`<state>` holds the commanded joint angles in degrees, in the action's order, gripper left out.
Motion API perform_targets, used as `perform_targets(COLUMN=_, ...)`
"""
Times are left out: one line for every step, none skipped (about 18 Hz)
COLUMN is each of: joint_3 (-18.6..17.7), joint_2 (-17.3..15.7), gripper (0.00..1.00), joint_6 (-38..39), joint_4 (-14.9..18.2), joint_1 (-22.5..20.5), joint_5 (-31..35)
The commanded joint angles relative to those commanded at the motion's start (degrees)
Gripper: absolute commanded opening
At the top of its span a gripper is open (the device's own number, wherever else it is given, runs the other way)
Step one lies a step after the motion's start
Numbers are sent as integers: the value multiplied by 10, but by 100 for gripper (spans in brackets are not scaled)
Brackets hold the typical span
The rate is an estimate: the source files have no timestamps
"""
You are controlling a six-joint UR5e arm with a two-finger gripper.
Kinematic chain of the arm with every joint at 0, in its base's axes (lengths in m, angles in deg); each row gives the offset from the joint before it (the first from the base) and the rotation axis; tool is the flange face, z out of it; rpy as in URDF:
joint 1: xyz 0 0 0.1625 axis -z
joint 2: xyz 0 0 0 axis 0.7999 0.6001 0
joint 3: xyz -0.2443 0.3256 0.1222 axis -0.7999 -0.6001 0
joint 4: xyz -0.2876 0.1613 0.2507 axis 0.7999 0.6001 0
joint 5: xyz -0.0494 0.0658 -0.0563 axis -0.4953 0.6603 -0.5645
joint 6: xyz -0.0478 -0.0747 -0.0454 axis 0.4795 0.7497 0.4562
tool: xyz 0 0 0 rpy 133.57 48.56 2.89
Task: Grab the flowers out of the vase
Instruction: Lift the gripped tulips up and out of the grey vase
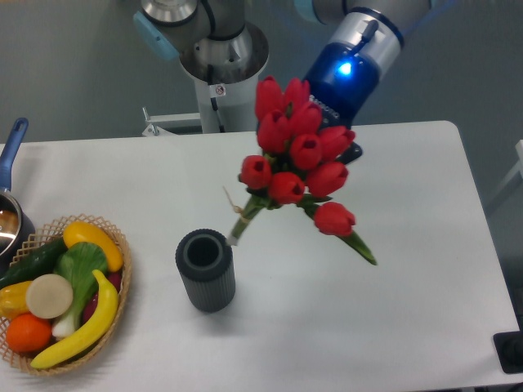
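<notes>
We see the flowers (298,159), a bunch of red tulip buds with green leaves, held in the air above the white table (409,269), clear of the vase (206,269). The tied stem end points toward 7 o'clock and ends just beside the vase rim, at about 1 o'clock from it, without touching it. One bud with a long green leaf hangs out of the bunch toward 4 o'clock. The gripper (339,151) sits behind the buds at their 2 o'clock side, below a blue-lit wrist; the blooms hide its fingers, so we cannot tell how far they are closed, though the bunch hangs from that place. The vase, dark grey and ribbed, stands upright on the table with its mouth open. At 9 o'clock from it lies a wicker basket (114,245) of fruit and vegetables, and a blue-handled pot (12,151) shows at the left edge.
</notes>
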<state>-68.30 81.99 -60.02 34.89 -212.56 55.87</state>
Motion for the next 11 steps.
perform_targets(joint_3=1, joint_2=3, gripper=37, joint_6=-2, joint_4=0, joint_1=-5, joint_5=0)
perform_targets(joint_3=3, joint_2=6, gripper=37, joint_6=-3, joint_4=0, joint_1=-12, joint_5=0)
perform_targets(joint_3=2, joint_2=6, gripper=37, joint_6=-4, joint_4=-1, joint_1=-14, joint_5=0)
perform_targets(joint_3=-3, joint_2=6, gripper=37, joint_6=-9, joint_4=-1, joint_1=-15, joint_5=1)
perform_targets(joint_3=-6, joint_2=6, gripper=37, joint_6=-16, joint_4=0, joint_1=-18, joint_5=0)
perform_targets(joint_3=-7, joint_2=6, gripper=37, joint_6=-18, joint_4=0, joint_1=-18, joint_5=1)
perform_targets(joint_3=-7, joint_2=6, gripper=37, joint_6=-18, joint_4=0, joint_1=-18, joint_5=1)
perform_targets(joint_3=-10, joint_2=6, gripper=37, joint_6=-18, joint_4=0, joint_1=-18, joint_5=1)
perform_targets(joint_3=-11, joint_2=6, gripper=37, joint_6=-18, joint_4=0, joint_1=-18, joint_5=1)
perform_targets(joint_3=-11, joint_2=6, gripper=37, joint_6=-18, joint_4=0, joint_1=-18, joint_5=1)
perform_targets(joint_3=-10, joint_2=6, gripper=37, joint_6=-18, joint_4=0, joint_1=-18, joint_5=1)
